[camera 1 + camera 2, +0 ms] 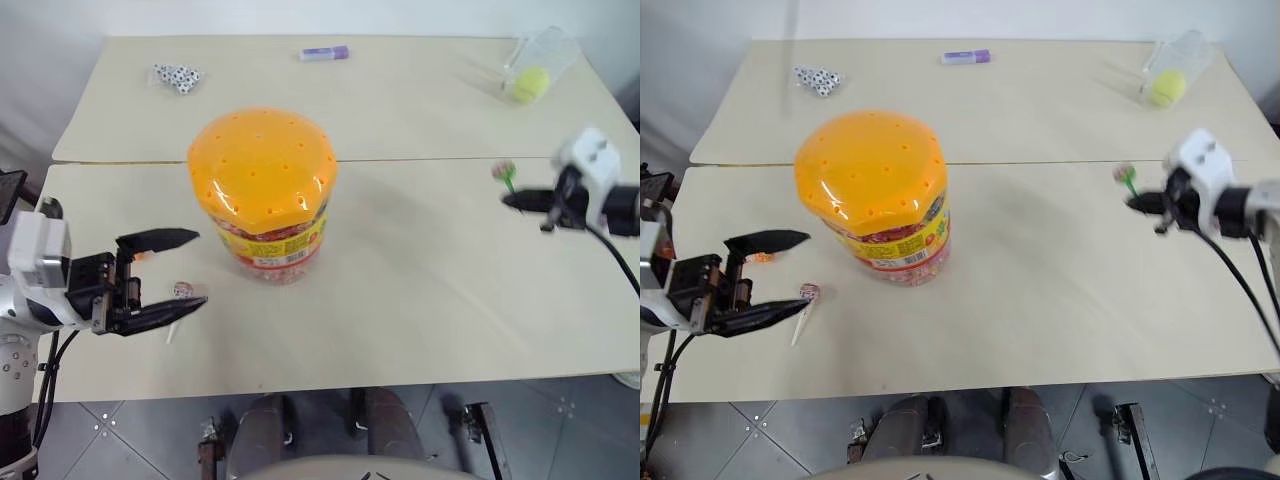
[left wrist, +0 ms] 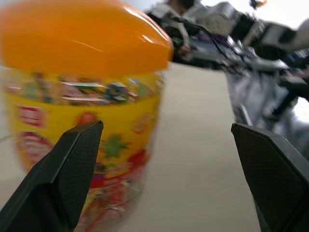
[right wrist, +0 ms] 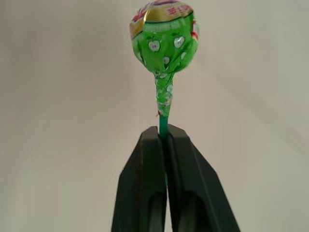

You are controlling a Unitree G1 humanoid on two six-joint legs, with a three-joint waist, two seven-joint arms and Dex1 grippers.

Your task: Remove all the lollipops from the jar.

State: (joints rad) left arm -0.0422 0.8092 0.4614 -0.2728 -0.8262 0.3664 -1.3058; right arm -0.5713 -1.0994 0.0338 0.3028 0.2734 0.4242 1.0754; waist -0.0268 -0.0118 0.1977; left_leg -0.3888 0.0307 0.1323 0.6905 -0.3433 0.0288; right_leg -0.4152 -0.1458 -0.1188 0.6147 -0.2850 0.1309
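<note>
The jar (image 1: pixel 262 190) stands upright on the table, a clear cylinder with a yellow and red label and a domed orange lid (image 1: pixel 262 160) on top. My left gripper (image 1: pixel 200 270) is open at the jar's left side, pointing at it without touching; the left wrist view has the jar (image 2: pixel 87 96) mostly behind the left finger. A lollipop (image 1: pixel 183 290) with a pale stick lies on the table by the lower finger. Over the table's right side, my right gripper (image 1: pixel 510 200) is shut on the green stick of a green-wrapped lollipop (image 3: pixel 164 41).
At the far edge lie a small bag of dice (image 1: pixel 176 77), a purple tube (image 1: pixel 324 53) and a small clear container with a yellow ball (image 1: pixel 535 68). A seam (image 1: pixel 420 160) runs across between two tabletops. The near table edge (image 1: pixel 330 388) drops to a tiled floor.
</note>
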